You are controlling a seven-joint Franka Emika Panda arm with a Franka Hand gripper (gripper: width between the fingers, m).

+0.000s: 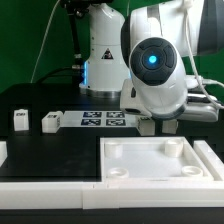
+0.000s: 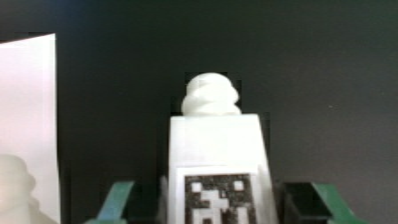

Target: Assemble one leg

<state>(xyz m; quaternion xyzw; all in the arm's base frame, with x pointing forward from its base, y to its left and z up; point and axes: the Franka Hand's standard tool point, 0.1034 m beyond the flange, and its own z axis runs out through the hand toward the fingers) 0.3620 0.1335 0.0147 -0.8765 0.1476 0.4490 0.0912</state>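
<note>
In the wrist view a white leg (image 2: 217,150) lies on the black table, with a black-and-white tag on its upper face and its rounded screw tip pointing away from me. My gripper (image 2: 221,205) straddles the leg's near end. The green fingertips (image 2: 128,200) stand on either side with a narrow dark gap to the leg, so the jaws are open and not touching it. In the exterior view my gripper (image 1: 160,126) is low, just behind the far edge of the white tabletop (image 1: 160,168). The straddled leg is hidden there.
Two more small white legs (image 1: 20,120) (image 1: 52,122) stand at the exterior view's left. The marker board (image 1: 103,121) lies behind them toward the middle. A white edge, likely the tabletop (image 2: 25,110), and a rounded white part (image 2: 18,190) lie beside the leg.
</note>
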